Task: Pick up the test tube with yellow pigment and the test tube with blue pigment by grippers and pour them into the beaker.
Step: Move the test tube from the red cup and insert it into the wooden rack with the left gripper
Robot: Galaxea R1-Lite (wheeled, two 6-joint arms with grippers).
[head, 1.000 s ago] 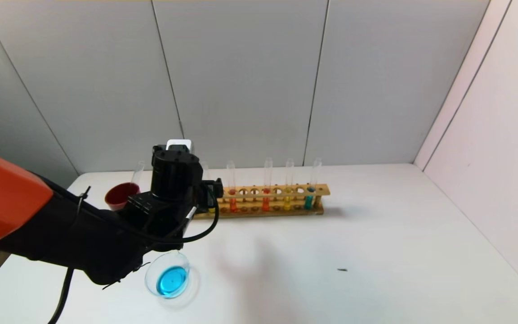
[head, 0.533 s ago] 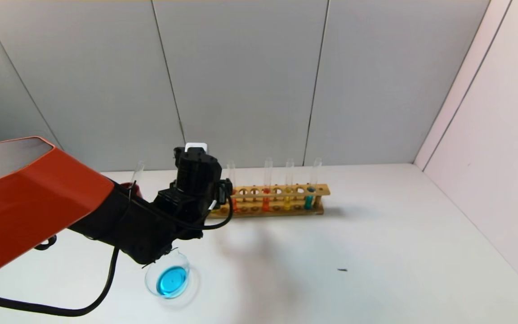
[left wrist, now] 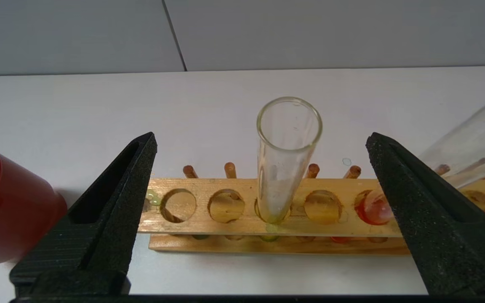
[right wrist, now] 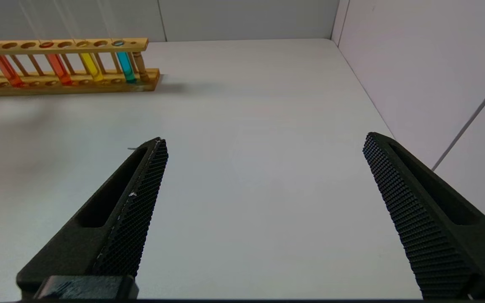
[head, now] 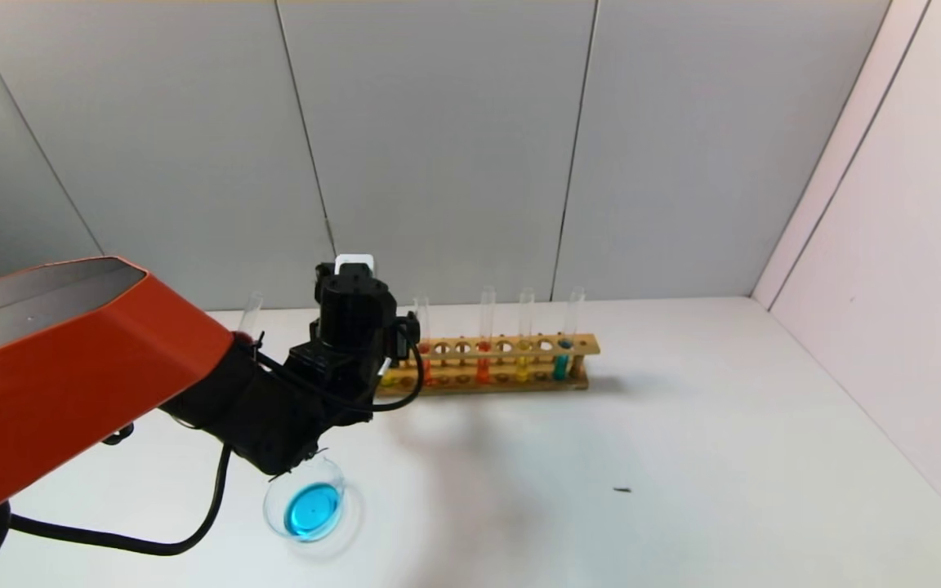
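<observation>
Notice how much your left arm hides in the head view: its orange shell and black wrist fill the left of the frame and cover the left end of the wooden rack [head: 511, 359], most of the red cup [head: 243, 336] and the far rim of the beaker [head: 305, 508]. The fingers themselves cannot be seen there.

From the left wrist view you see the left gripper [left wrist: 261, 143] spread wide, one finger on each side of the frame, holding nothing. Between them, untouched, a clear test tube [left wrist: 286, 155] stands upright in a rack hole; only a faint yellowish trace shows near its base, so you cannot say for certain that this is the yellow one. The red cup is cut off at the left edge of that view, and another tube is half hidden behind the right finger.

In the head view the beaker sits at the lower left of centre, on the table [head: 683, 457], with blue liquid pooled in it.

Your right gripper [right wrist: 263, 143] is likewise wide open and empty, hanging over bare table, with the rack in the upper left of its frame.
</observation>
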